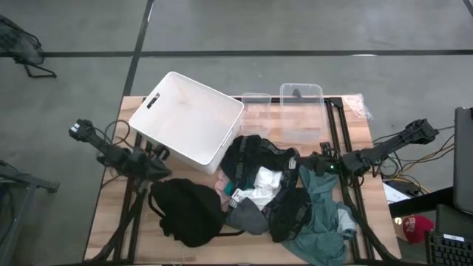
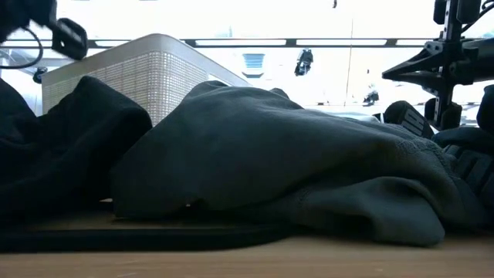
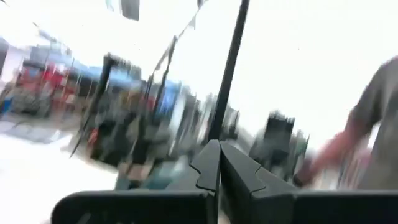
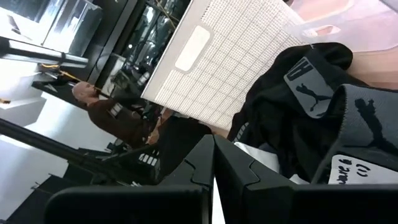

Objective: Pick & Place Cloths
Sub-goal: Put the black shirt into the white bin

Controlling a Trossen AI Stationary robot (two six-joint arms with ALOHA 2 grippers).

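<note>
Between the pressed-together left tool (image 1: 164,168) and right tool (image 1: 314,160), heaped cloths (image 1: 266,193) abut a white basket (image 1: 186,119).

A white plastic basket (image 1: 186,118) stands upright on the wooden tabletop (image 1: 111,214) near its far left corner, with a slot handle showing in the wall toward the left edge. The low view shows its perforated wall (image 2: 147,73) rising behind the fabric. Two clear plastic containers stand along the far edge: a smaller one (image 1: 256,106) by the middle and a larger one (image 1: 301,100) just to its right. A person in a dark top (image 4: 112,115) shows in the room beyond the table. A red cap (image 1: 415,226) and a keyboard (image 1: 451,248) lie off the table's right edge.
</note>
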